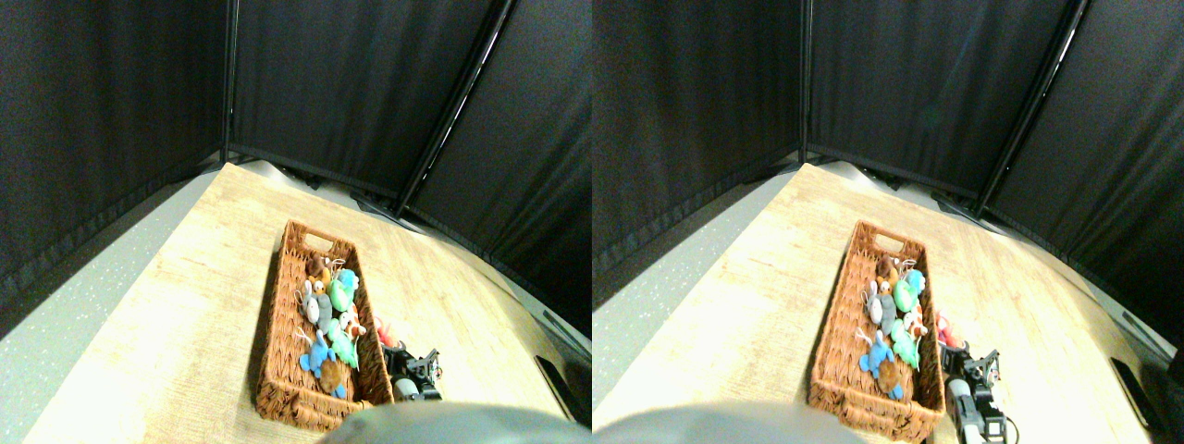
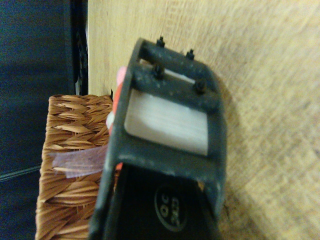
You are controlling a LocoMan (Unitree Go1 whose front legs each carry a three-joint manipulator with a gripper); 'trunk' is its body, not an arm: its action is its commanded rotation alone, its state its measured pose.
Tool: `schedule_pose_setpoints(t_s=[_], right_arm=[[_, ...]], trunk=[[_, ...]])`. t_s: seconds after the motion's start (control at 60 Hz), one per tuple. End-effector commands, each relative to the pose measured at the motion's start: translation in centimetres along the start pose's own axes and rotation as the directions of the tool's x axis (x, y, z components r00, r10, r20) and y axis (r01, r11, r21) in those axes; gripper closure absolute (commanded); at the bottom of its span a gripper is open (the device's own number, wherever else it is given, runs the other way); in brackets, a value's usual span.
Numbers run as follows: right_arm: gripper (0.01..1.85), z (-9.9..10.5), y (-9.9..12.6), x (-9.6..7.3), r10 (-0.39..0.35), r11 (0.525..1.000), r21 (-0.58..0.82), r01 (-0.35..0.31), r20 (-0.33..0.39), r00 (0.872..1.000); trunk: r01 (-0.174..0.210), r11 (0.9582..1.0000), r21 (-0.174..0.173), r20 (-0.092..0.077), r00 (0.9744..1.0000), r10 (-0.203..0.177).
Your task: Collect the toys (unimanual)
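Note:
Several toys lie in the long wicker basket [image 1: 274, 324]: a brown one [image 1: 319, 268] at the far end, a green one [image 1: 342, 294], a grey one [image 1: 314, 305], an orange-white one [image 1: 350, 324], a blue one [image 1: 319, 354] and a brown one [image 1: 331, 375]. A red toy [image 1: 384, 330] lies on the table just right of the basket. My right gripper [image 1: 408, 354] sits low right beside it. In the wrist view the red toy [image 2: 119, 80] peeks out between the dark jaw frame and the basket wall [image 2: 65, 150].
The basket stands lengthwise on a light wooden table [image 1: 185, 305]. Black curtains [image 1: 351, 83] close off the back and sides. A grey floor strip [image 1: 74, 305] runs along the left table edge. A dark flat object [image 1: 555, 375] lies at the table's right edge.

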Motion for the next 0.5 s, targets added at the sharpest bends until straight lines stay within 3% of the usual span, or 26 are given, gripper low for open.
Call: schedule_pose_setpoints(t_s=[0.017,0.333,0.433,0.467,0.483,0.5], right_arm=[[0.94,-0.42,-0.22,0.47,-0.004,1.000,-0.013,0.003,-0.022,1.000],[1.01,-0.61,-0.29,0.77,-0.006,1.000,-0.028,0.006,0.006,1.000],[1.28,-0.15,-0.15,0.93,0.009,0.999,-0.035,-0.007,0.043,0.999],[1.53,-0.01,-0.07,1.03,0.026,0.999,-0.050,-0.022,0.078,0.997],[1.53,-0.01,-0.07,1.03,0.026,0.999,-0.050,-0.022,0.078,0.997],[1.67,0.04,-0.03,1.16,0.043,0.997,-0.072,-0.036,0.092,0.995]], trunk=[[-0.028,0.9995,-0.013,-0.031,0.9991,0.028],[-0.031,0.9995,-0.011,-0.031,0.9991,0.030],[-0.027,0.9996,-0.010,-0.028,0.9993,0.026],[-0.026,0.9996,-0.007,-0.028,0.9993,0.026],[-0.026,0.9996,-0.007,-0.028,0.9993,0.026],[-0.026,0.9996,-0.007,-0.028,0.9993,0.026]])
